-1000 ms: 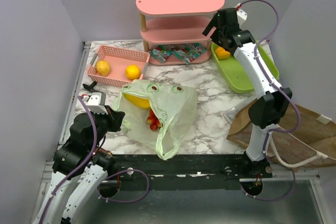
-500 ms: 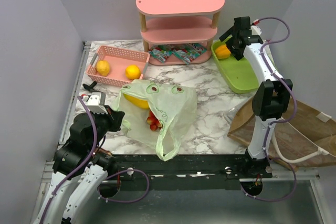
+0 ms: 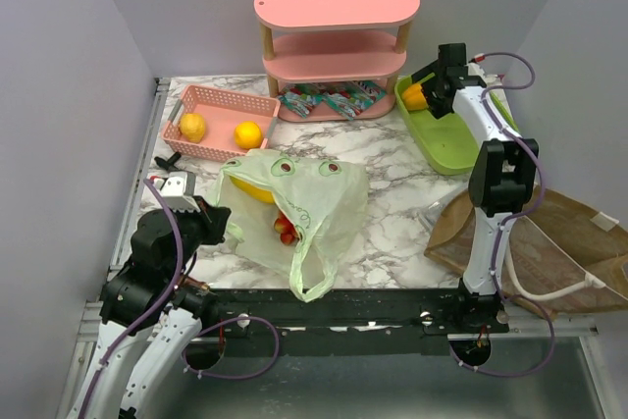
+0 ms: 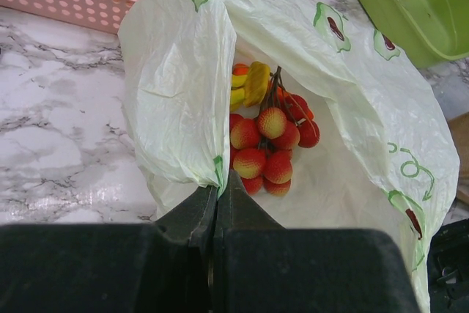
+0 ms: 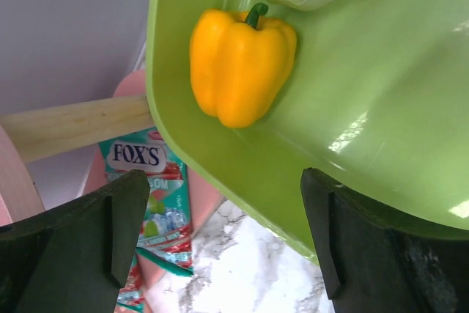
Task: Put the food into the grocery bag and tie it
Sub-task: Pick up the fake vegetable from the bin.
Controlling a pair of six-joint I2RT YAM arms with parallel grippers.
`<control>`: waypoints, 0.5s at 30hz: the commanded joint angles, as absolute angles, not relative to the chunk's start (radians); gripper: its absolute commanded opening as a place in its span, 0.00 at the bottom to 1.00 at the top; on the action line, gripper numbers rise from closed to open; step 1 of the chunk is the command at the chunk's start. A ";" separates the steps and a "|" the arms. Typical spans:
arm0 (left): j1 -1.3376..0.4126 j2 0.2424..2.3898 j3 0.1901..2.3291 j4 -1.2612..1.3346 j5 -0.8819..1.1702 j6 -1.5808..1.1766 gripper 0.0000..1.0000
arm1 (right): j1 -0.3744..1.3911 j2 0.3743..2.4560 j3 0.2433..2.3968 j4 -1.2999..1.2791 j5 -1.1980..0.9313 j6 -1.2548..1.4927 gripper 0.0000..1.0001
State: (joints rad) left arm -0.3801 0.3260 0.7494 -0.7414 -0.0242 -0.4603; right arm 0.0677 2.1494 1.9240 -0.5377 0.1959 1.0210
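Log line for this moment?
left gripper: shut on bag | right gripper: open above pepper in tray | bananas: in bag

The right arm (image 3: 483,117) reaches over the orange bell pepper (image 3: 416,98) in the green tray (image 3: 461,149).

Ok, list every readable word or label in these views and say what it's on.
"FOX'S": on the teal-and-red snack packet, in the right wrist view.
Smaller print under it on the same packet: blurred and partly hidden, not readable.
On the grocery bag: only avocado pictures and green squiggles, no words.
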 commanded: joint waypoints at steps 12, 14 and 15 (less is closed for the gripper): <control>-0.362 0.355 0.743 -0.725 0.000 -0.449 0.00 | 0.107 2.280 1.903 -0.392 0.345 1.209 0.95; -0.362 0.355 0.744 -0.727 -0.001 -0.449 0.00 | 0.100 2.294 1.921 -0.407 0.367 1.209 0.97; -0.362 0.355 0.744 -0.727 0.000 -0.449 0.00 | 0.096 2.297 1.920 -0.406 0.370 1.215 0.98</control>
